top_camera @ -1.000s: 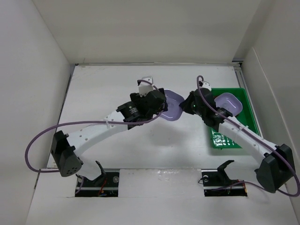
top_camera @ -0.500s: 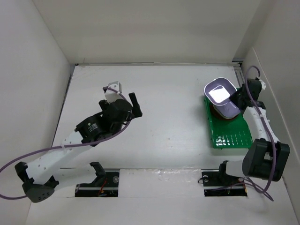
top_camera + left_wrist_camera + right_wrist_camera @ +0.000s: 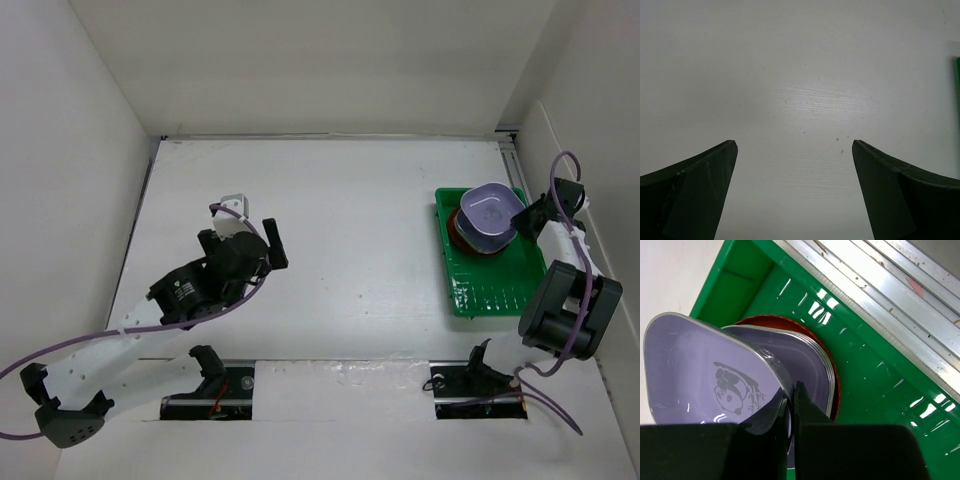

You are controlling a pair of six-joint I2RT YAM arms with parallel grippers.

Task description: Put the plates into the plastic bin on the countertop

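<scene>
Countertop (image 3: 350, 230) lies plain white, the green bin (image 3: 490, 295) at its right edge. Stacked plates (image 3: 458, 232) sit in the bin's far end. The right gripper (image 3: 791, 400) pinches the top lavender dish (image 3: 685, 365) by its rim. The left gripper (image 3: 794, 143) gapes wide and empty over the left side.

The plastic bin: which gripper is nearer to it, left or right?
Right. The right gripper is above the plastic bin, shut on the rim of a lavender dish over the stacked plates inside. The left gripper hangs open over the countertop, far to the bin's left.
</scene>
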